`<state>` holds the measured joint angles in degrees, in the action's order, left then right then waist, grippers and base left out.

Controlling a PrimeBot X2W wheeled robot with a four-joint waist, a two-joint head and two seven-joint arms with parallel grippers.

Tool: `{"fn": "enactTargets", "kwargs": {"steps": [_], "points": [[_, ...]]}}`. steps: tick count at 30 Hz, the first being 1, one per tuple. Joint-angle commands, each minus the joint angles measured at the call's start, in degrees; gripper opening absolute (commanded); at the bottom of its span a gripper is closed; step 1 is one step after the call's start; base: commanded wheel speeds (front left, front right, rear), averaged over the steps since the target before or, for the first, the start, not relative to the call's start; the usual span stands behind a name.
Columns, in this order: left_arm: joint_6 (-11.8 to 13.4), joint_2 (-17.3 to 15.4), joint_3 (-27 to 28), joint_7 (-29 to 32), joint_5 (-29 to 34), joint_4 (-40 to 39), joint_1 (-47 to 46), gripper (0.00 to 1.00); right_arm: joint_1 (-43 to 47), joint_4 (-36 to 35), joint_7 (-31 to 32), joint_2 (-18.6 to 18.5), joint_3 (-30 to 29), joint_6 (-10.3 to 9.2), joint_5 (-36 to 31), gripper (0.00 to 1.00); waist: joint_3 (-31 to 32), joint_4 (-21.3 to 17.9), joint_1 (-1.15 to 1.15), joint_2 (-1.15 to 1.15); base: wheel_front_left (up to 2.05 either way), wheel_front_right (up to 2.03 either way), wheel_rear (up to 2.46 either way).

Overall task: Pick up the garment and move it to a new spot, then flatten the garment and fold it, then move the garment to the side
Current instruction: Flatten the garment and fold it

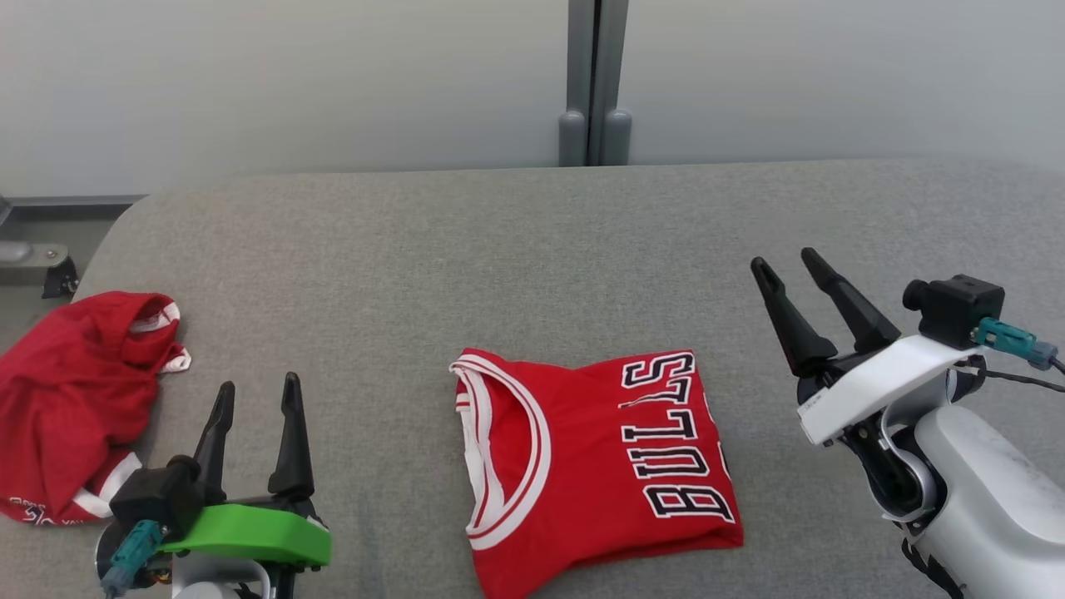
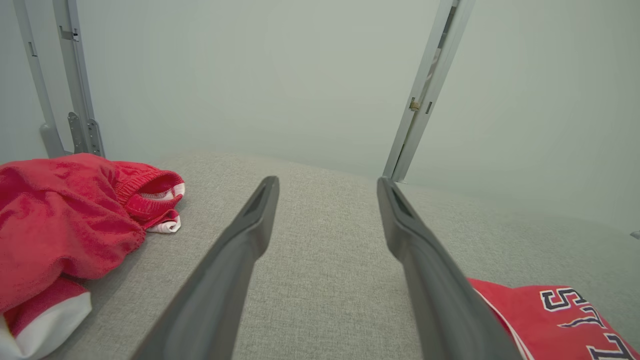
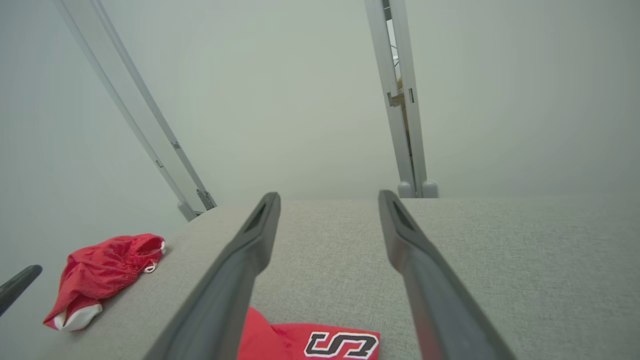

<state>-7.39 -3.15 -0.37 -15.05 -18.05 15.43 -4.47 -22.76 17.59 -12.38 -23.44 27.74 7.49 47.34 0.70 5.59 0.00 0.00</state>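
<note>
Presently, the grey padded table (image 1: 532,249) extends beneath and ahead of both grippers. The folded red jersey (image 1: 599,466), lettered BULLS, lies flat on it between the two grippers. Its white-trimmed collar is turned toward the left gripper and its lettering toward the right gripper. Neither gripper touches it.

A crumpled red garment (image 1: 75,399) with white trim lies on the outer side of the left gripper, near it, at the table's edge. It is possibly a pair of shorts, though the bunching prevents confirmation.

The right gripper (image 1: 784,259) stands clear of the jersey's lettered side, fingers spread wide with nothing between them. The left gripper (image 1: 259,383) likewise has its fingers parted and empty. In the left wrist view, bare table fabric shows between them.
</note>
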Motion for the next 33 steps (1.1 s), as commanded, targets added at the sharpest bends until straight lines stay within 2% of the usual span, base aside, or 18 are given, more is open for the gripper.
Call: {"fn": "enactTargets", "kwargs": {"steps": [1, 9, 17, 23, 33], "points": [[-0.2, -0.5, 0.7, -0.2, 0.1, -0.5, 0.0, 1.00, 0.8, 0.3, -1.0, 0.1, -1.2, 0.00, -1.9, 1.00, -0.1, -2.0, 0.00, 0.00, 0.00, 0.00, 0.00], [-0.2, -0.7, 2.6, -0.2, 0.7, -1.5, 0.2, 1.00, 4.2, 1.3, -2.8, 2.7, -8.0, 0.00, -11.2, 1.00, -0.7, -4.9, 0.00, 0.00, 0.00, 0.00, 0.00], [-0.2, -0.6, 3.3, -0.2, 3.3, -2.3, 1.0, 1.00, 9.7, 0.3, -2.8, 6.6, -15.4, 0.00, -19.6, 1.00, -0.9, -5.9, 0.00, 0.00, 0.00, 0.00, 0.00], [-0.2, -0.3, 3.6, -0.2, 4.8, -3.8, 2.1, 1.00, 11.5, 1.0, -2.8, 8.0, -16.8, 0.00, -21.9, 1.00, -0.9, -6.0, 0.00, 0.00, 0.00, 0.00, 0.00], [-0.2, 0.0, 3.1, -0.2, 5.9, -4.5, 2.1, 1.00, 10.8, 2.6, -2.8, 8.4, -15.5, 0.00, -22.1, 1.00, -1.0, -5.3, 0.00, 0.00, 0.00, 0.00, 0.00]]}}
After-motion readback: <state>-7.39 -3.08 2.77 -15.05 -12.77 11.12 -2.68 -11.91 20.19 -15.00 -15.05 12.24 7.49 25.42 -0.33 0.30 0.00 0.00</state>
